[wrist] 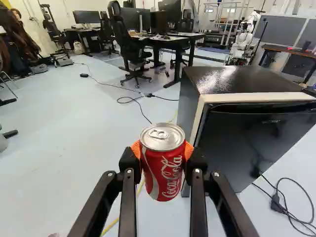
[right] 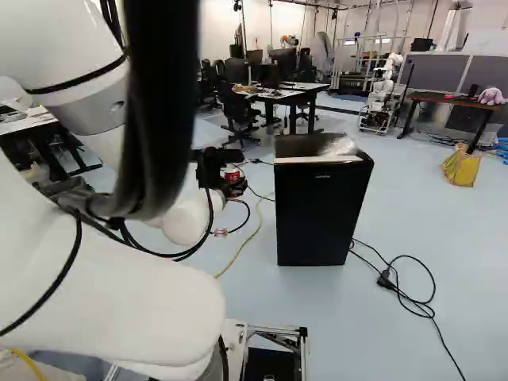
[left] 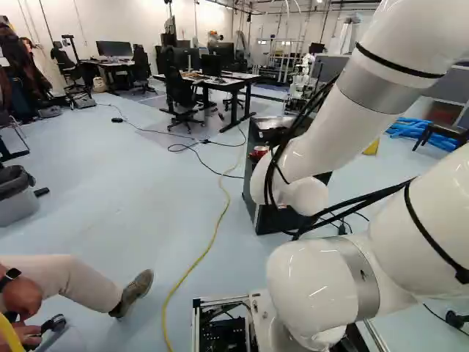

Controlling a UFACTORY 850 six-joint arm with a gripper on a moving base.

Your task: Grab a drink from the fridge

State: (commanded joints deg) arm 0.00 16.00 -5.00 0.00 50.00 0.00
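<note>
The partly closed end effector (wrist: 162, 149) grips the red can (wrist: 165, 175) outside the fridge (wrist: 256, 143); grabbing seems done, next is steady carrying.

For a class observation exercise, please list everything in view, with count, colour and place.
can: 1, red, between the tool's pads
fridge: 1, black, beside the can
desks: several, mostly pale-topped, beyond the fridge
office chairs: several, black, by the desks
monitors: several, black, on desks
yellow cable: 1, floor
black cables: several, floor
bag: 1, yellow, right of the right base view
plush toy: 1, pinkish, desk at that side
bin: 1, grey, left of the left base view
another robot: 1, mostly white, background
person's leg: 1, beige, lower left of the left base view
arm: 1, white
tool: 1, black, orange pads, closed on the can
</note>
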